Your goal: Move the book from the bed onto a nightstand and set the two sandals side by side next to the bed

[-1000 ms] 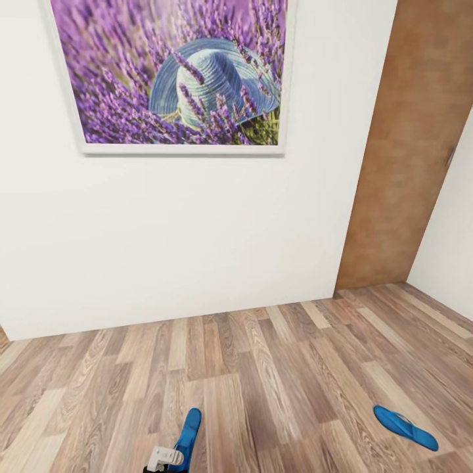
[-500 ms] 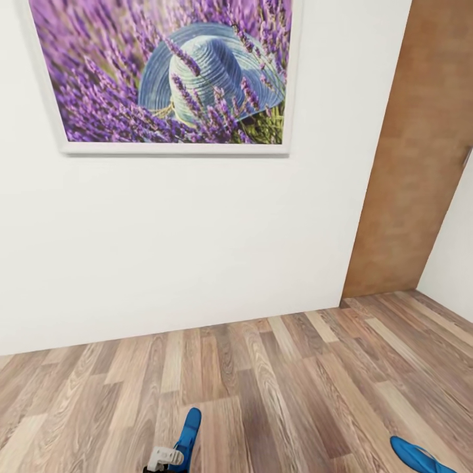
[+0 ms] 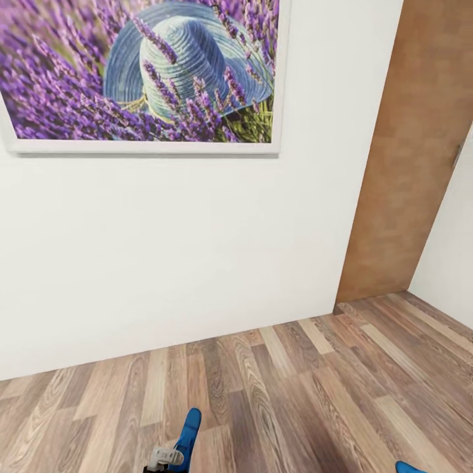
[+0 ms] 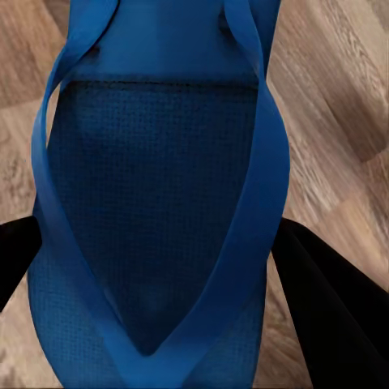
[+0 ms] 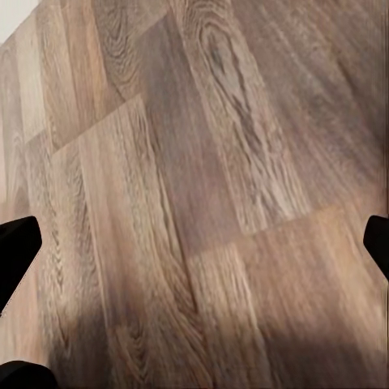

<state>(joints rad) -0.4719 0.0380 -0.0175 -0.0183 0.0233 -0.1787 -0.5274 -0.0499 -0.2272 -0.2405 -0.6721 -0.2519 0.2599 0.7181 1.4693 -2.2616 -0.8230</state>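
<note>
Leftmost, the lavender painting (image 3: pixel 141 72) hangs on the white wall (image 3: pixel 177 249) above the wood-plank floor (image 3: pixel 289 394). Low in the head view, the left gripper (image 3: pixel 164 458) is clamped on one blue sandal (image 3: pixel 187 433); in the left wrist view the sandal's straps (image 4: pixel 251 186) lie between its black fingers (image 4: pixel 332 300). Farther right stands a brown door (image 3: pixel 414 151), and the second sandal (image 3: pixel 410 468) lies on the floor at the view's bottom edge. Black fingertips (image 5: pixel 16 247) of the right gripper (image 5: pixel 194 243) sit wide apart over bare floor, holding nothing.

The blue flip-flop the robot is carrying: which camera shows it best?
The left wrist view: the flip-flop appears close up, straps and textured sole plain, between the left gripper's dark fingers. The head view catches just its tip low down.
</note>
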